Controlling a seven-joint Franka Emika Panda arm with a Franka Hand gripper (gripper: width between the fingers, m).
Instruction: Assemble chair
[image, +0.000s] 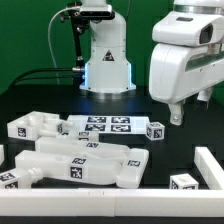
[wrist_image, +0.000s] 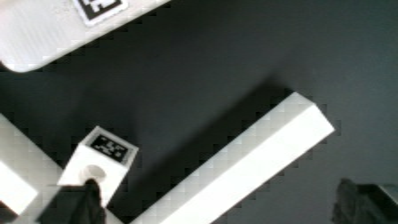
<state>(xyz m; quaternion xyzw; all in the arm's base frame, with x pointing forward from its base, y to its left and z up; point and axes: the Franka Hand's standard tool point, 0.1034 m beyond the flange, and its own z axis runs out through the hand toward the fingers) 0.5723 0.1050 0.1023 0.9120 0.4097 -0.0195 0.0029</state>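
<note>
1. Green backdrop, black desk (image: 175, 140). The loose chair parts (image: 85, 165) lie along the desk edge nearest the exterior view, toward that view's left corner.
2. The step in hand looks like a reach for one of the loose chair parts. To do it well, square the fingers (wrist_image: 71, 205) to two opposite sides of the part and centre them over it before descending.
3. The claw (image: 186, 112) hangs above the desk near the exterior view's right edge, pointing down, spread wide and holding nothing.
</note>
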